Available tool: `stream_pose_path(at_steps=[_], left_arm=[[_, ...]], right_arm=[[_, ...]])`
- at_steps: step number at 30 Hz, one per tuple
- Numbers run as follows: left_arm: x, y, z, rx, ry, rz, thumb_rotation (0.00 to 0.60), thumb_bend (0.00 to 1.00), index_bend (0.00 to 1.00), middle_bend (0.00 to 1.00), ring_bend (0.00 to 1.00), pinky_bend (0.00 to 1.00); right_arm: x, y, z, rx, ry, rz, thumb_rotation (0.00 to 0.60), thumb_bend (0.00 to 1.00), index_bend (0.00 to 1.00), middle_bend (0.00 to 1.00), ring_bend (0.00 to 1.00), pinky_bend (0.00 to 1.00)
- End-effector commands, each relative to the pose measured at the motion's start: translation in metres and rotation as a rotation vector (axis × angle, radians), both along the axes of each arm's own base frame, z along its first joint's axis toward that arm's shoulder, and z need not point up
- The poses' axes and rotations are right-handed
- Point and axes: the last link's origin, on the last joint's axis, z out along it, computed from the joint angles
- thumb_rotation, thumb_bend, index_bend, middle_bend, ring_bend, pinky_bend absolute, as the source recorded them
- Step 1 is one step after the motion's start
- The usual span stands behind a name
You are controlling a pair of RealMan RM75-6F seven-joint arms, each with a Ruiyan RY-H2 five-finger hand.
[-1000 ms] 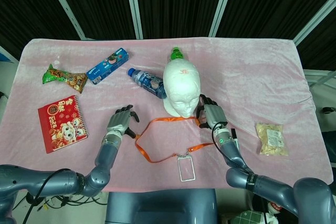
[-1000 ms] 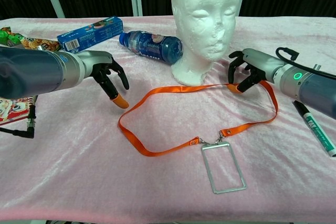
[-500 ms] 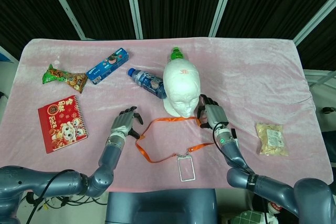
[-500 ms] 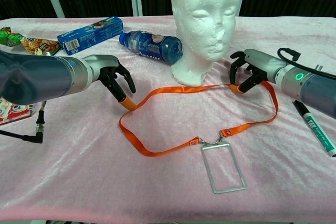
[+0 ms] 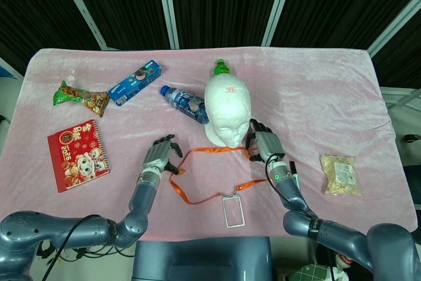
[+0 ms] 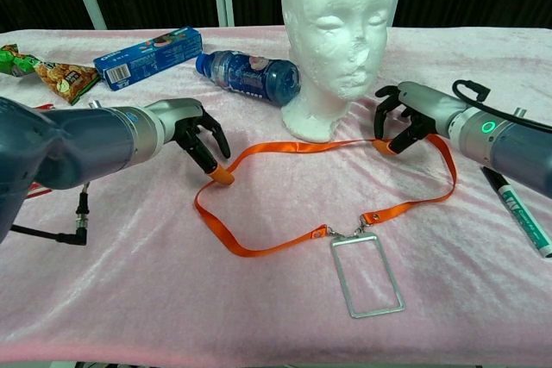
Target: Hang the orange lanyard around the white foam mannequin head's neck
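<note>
Flat orange lanyard (image 6: 285, 148) near the pink tablecloth's (image 6: 155, 290) front edge, left hand (image 6: 197, 131) open with its thumb tip at the strap, right hand (image 6: 402, 118) pinching it beside the white foam mannequin head (image 6: 336, 32).

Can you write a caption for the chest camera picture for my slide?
Two robot hands, left hand and right hand, reach the orange lanyard below the foam head.

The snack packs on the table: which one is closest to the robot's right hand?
The pale snack bag, alone on the right, just past the right hand. The green packet and blue biscuit box lie far left, beyond the left hand.
</note>
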Motion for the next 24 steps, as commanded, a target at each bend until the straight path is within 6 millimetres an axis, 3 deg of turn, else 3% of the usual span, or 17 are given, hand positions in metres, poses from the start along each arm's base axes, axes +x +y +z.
stream_pose_path(at_steps=[1,11,24], left_arm=[[-0.0003,-0.0001,-0.0009,0.000,0.004,0.001,0.600,0.19,0.49,0.06,0.00,0.00],[-0.0019,-0.0008,-0.0048,0.005,0.032,-0.007,0.600,0.27,0.53,0.07,0.00,0.00],[-0.0056,-0.0034,-0.0048,-0.009,0.064,-0.017,0.600,0.27,0.54,0.08,0.00,0.00]], right_arm=[[0.0006,0.0001,-0.0003,0.001,-0.001,0.001,0.600,0.40,0.70,0.04,0.08,0.13],[0.0015,-0.0001,0.0004,-0.001,-0.001,0.003,0.600,0.40,0.70,0.04,0.08,0.13],[0.0012,0.0003,-0.0005,0.002,0.003,0.004,0.600,0.40,0.70,0.04,0.08,0.13]])
